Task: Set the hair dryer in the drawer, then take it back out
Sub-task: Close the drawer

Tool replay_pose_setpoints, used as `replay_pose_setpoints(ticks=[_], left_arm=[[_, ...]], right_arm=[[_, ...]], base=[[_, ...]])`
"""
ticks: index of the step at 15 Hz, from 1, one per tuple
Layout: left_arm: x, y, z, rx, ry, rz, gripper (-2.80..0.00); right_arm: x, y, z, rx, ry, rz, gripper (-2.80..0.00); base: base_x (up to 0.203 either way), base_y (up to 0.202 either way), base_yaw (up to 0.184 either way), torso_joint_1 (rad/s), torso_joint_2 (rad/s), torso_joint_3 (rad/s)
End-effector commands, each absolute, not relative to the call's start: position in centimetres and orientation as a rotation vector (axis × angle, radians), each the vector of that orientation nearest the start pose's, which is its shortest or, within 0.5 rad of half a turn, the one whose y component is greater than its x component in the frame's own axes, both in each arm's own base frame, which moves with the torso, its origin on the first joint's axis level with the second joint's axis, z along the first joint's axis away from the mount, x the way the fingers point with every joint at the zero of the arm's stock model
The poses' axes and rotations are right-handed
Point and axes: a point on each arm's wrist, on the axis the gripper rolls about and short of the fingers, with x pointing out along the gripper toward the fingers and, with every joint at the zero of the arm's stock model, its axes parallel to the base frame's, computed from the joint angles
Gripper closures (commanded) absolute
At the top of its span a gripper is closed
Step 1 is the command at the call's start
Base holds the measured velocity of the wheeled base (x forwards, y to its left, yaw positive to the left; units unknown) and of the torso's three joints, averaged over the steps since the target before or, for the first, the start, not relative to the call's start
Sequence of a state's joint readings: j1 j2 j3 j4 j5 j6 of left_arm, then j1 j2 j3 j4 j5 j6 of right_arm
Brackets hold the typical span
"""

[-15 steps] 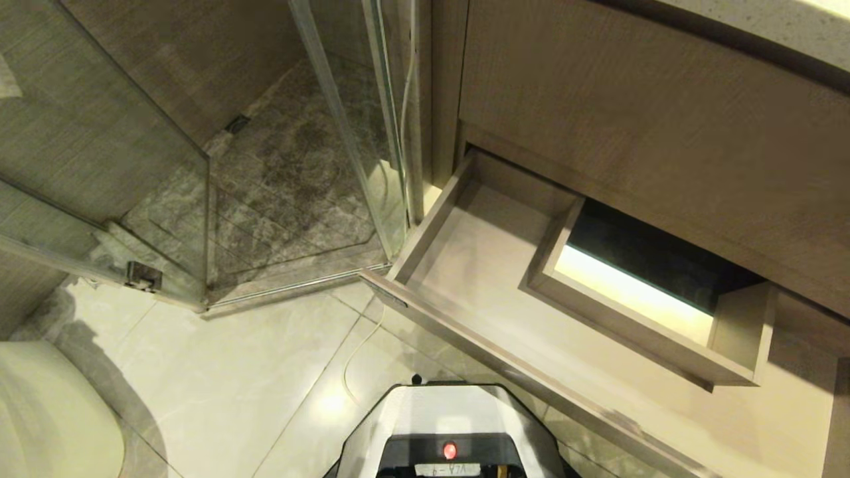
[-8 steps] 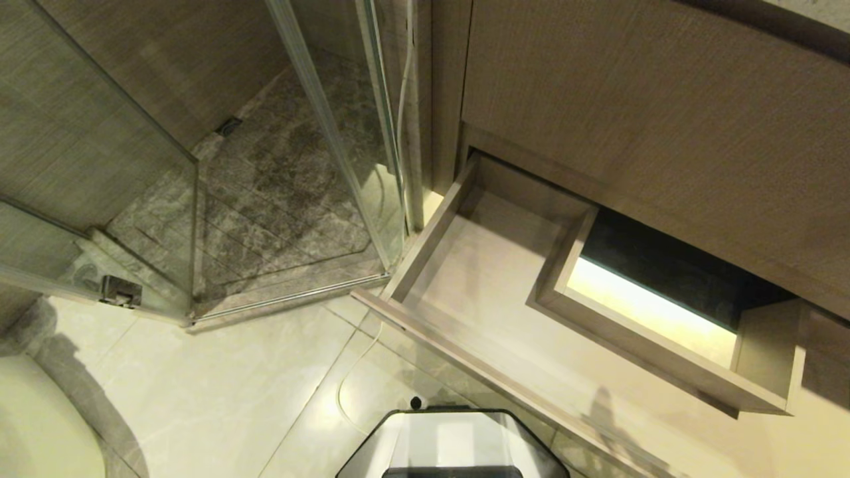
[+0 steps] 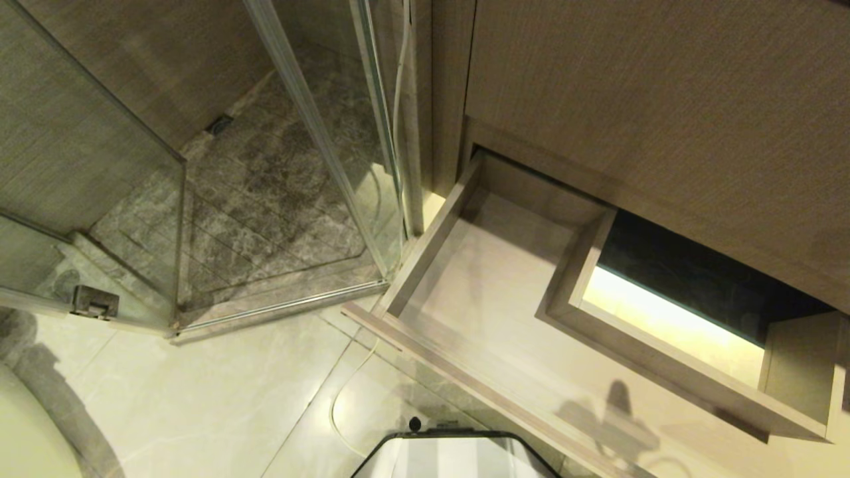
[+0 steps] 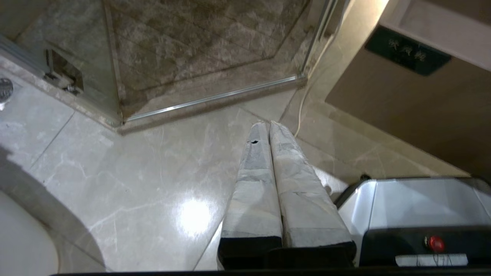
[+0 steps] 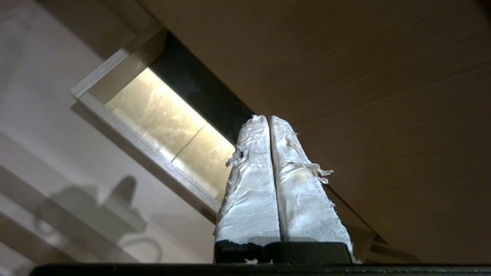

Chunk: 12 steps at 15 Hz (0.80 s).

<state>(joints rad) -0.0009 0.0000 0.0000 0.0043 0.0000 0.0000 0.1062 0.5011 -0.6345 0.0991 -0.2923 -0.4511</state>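
Drawer (image 3: pixel 478 292) lies open below right gripper (image 5: pixel 268 117), fingers pressed together.

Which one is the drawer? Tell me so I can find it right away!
Look at the big brown wooden cabinet on the right, next to the glass shower. Just below its tall flat front, the drawer is pulled open over the shiny floor. It is wide, shallow and has nothing in it, with a boxed rectangular hole inside, glowing yellow.
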Motion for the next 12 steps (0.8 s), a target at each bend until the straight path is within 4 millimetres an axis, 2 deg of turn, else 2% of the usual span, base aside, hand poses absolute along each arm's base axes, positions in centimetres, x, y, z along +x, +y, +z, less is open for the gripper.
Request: replay_pose_setpoints(ticks=[1, 5, 12], left_arm=[[-2.27, 0.0, 7.47, 0.0, 0.005, -0.002, 0.0], [-2.27, 0.0, 7.47, 0.0, 0.005, -0.002, 0.0], [-2.27, 0.0, 7.47, 0.0, 0.005, -0.002, 0.0]], right_arm=[[0.39, -0.62, 24.5, -0.447, 0.021, -0.192, 0.0], [0.28, -0.63, 24.38, -0.448, 0.035, -0.192, 0.0], [0.21, -0.64, 24.09, -0.451, 0.049, -0.192, 0.0]], base=[[0.0, 0.0, 0.0, 0.122, 0.11, 0.286], [0.004, 0.005, -0.043, 0.106, 0.09, 0.158], [0.003, 0.009, -0.169, 0.025, 0.01, 0.038]])
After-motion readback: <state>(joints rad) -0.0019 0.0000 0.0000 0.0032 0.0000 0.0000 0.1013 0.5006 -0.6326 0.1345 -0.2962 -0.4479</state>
